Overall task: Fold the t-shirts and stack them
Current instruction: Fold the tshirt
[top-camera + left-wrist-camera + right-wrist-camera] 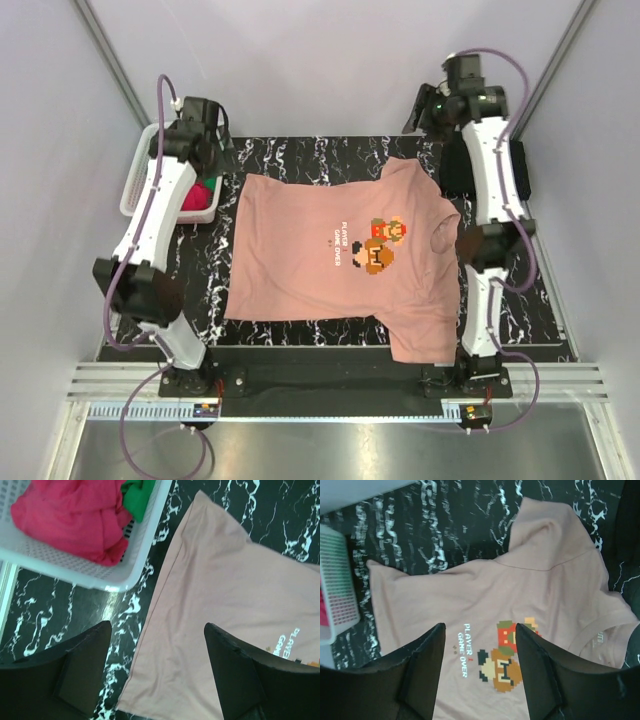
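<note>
A salmon-pink t-shirt lies spread face up on the black marbled table, its pixel-art figure and white text showing. One sleeve hangs toward the near right edge. My left gripper hovers open above the shirt's hem edge, beside the basket, with nothing between its fingers. My right gripper is open high near the shirt's back right edge, holding nothing. In the top view the left gripper is at the back left and the right gripper at the back right.
A white mesh basket at the back left holds a magenta-red t-shirt and a green one. A black t-shirt lies at the right edge under the right arm. Walls enclose the table.
</note>
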Tool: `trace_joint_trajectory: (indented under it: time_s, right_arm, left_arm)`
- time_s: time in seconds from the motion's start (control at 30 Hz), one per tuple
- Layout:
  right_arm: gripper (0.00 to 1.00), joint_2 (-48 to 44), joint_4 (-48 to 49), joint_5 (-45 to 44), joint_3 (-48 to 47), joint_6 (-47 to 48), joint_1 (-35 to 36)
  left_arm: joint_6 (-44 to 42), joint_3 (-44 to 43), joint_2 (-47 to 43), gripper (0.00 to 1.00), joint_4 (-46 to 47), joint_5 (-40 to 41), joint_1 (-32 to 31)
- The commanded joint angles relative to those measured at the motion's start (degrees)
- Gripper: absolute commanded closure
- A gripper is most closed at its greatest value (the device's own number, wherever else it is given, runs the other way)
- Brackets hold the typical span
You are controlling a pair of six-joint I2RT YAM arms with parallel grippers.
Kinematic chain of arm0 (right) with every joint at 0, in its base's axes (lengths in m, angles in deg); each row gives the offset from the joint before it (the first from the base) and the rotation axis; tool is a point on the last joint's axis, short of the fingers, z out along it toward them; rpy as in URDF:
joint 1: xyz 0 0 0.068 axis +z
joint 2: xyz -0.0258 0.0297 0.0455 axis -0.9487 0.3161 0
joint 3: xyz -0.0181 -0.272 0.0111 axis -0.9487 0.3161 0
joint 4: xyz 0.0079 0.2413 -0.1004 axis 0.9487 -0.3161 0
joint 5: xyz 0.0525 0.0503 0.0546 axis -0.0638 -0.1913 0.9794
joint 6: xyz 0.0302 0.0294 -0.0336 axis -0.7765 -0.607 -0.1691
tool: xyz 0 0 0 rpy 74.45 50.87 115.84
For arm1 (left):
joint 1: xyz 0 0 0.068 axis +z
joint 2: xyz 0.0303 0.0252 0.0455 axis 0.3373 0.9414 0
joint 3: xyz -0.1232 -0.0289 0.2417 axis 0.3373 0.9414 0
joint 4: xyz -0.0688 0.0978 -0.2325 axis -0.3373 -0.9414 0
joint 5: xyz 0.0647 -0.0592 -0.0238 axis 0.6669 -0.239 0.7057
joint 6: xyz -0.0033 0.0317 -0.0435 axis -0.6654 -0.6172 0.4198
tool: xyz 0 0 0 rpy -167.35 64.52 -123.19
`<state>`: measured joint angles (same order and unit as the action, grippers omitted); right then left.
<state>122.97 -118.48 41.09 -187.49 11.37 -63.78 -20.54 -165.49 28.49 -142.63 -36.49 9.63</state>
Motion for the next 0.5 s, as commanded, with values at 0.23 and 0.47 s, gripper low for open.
trace_joint_trajectory:
  time_s: [0.23, 0.47]
  right_arm:
    - [0.34, 16.5, 5.4, 6.3, -5.1, -4.6, -2.9]
    - [0.33, 21.8, 20.2, 14.0, -7.5, -7.9, -6.4]
  left_arm:
    - [-2.1, -17.1, 19.7, 0.21, 0.4, -9.6, 1.6]
    - [-3.8, -14.4, 22.4, 0.21, 2.1, -14.9, 1.6]
